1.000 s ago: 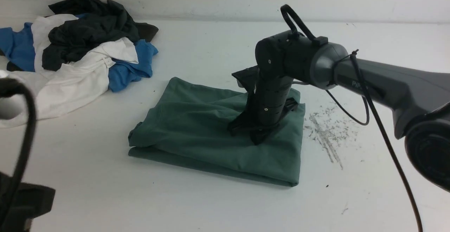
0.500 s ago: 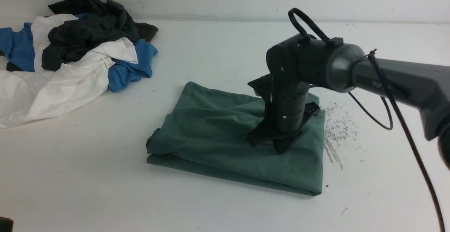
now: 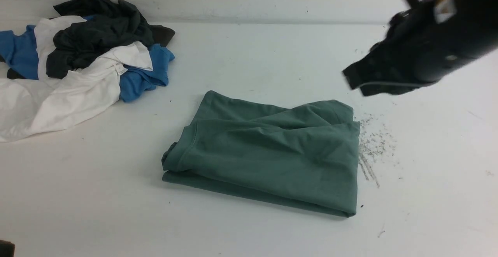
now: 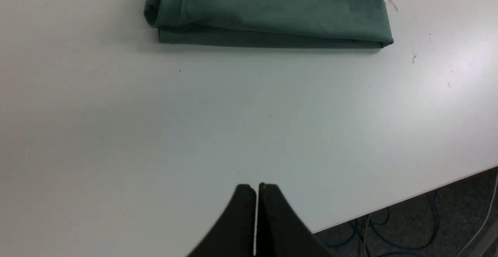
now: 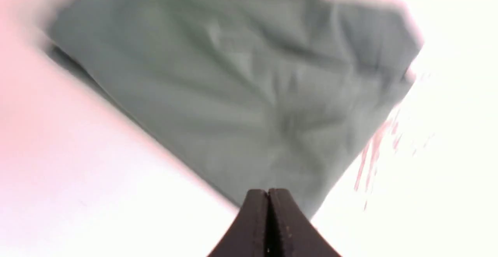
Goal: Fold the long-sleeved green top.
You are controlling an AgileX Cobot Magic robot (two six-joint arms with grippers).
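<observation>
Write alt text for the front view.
A folded green top lies flat on a white table, nothing touching it. The blurred right arm hangs above the table at upper right; a pile of blue, white and dark clothes sits at far left.

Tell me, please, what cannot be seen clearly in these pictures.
- Green top: logo and neck label hidden inside the folds, all views.
- Right gripper: shut in its wrist view; a motion-blurred shape in the front view.
- Left gripper: out of the front view.
- Clothes pile: cut off by the front view's left edge.
</observation>
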